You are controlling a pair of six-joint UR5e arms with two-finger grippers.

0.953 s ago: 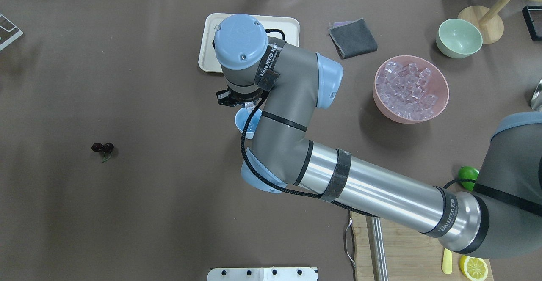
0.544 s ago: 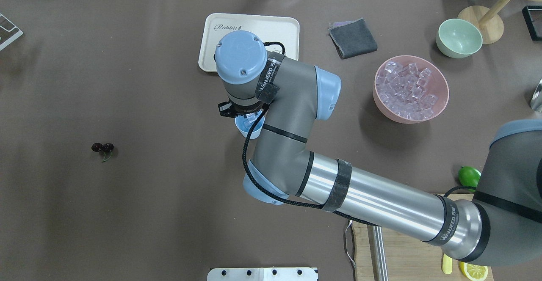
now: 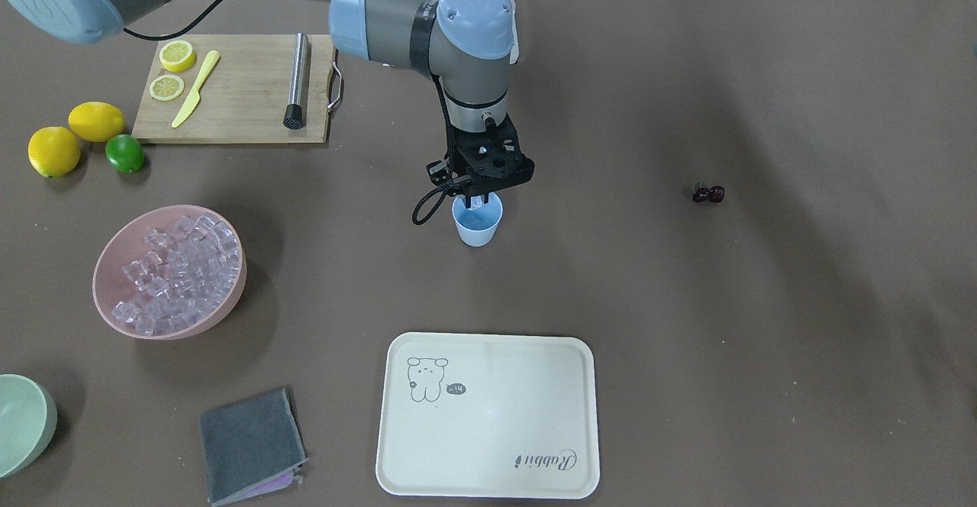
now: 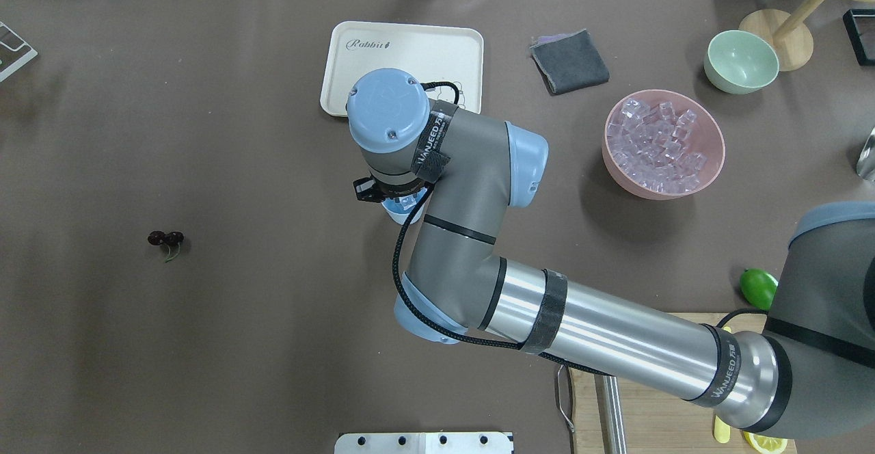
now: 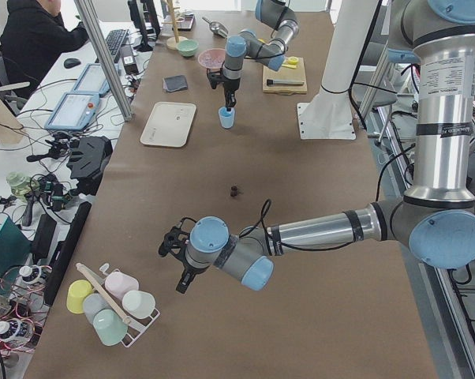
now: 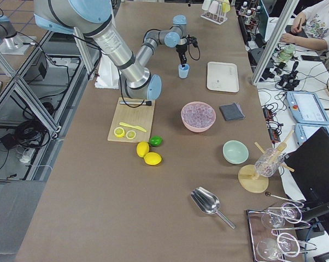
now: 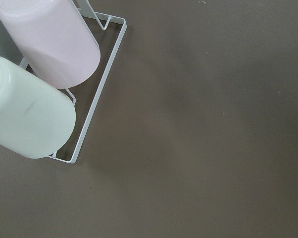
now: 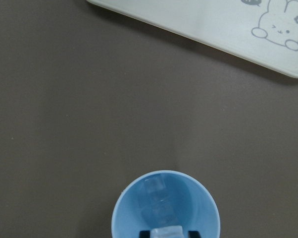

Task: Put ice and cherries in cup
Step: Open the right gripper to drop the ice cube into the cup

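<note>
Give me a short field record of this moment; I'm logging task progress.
Right end effector: at the mouth of the cup, shut on an ice cube
Cup contents: at least two cubes seem to lie inside; no cherries
Cherries: on the table, apart from the cup
Ice supply: pink bowl, full of cubes
Left end effector: away from the cup; open or shut unclear
</note>
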